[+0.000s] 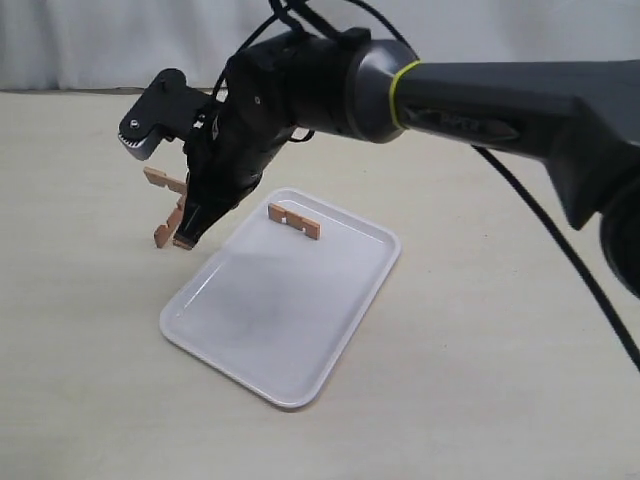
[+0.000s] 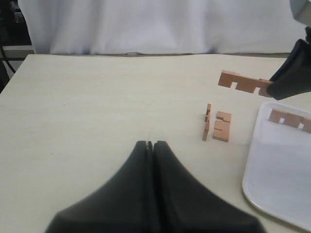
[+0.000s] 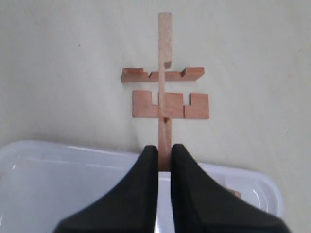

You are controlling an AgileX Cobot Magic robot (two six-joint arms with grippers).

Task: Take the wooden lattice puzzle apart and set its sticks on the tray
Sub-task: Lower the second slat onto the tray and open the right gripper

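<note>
My right gripper (image 3: 164, 148) (image 1: 190, 228) is shut on one end of a reddish-brown notched stick (image 3: 164, 39) (image 1: 160, 180) (image 2: 240, 81), held in the air just left of the white tray (image 1: 280, 300) (image 2: 277, 179) (image 3: 73, 184). Under it, two more sticks (image 3: 163, 74) (image 3: 170, 105) lie side by side on the table (image 2: 207, 122) (image 2: 222, 126), one on edge and one flat, and they show as separate pieces. A fourth stick (image 1: 296, 221) (image 2: 290, 119) rests inside the tray near its far rim. My left gripper (image 2: 152, 143) is shut with nothing in it, well short of the loose sticks.
The beige table (image 1: 480, 380) stretches around the tray. A white curtain (image 2: 160, 24) hangs behind the table's far edge. The right arm (image 1: 480, 100) reaches across above the tray's far side.
</note>
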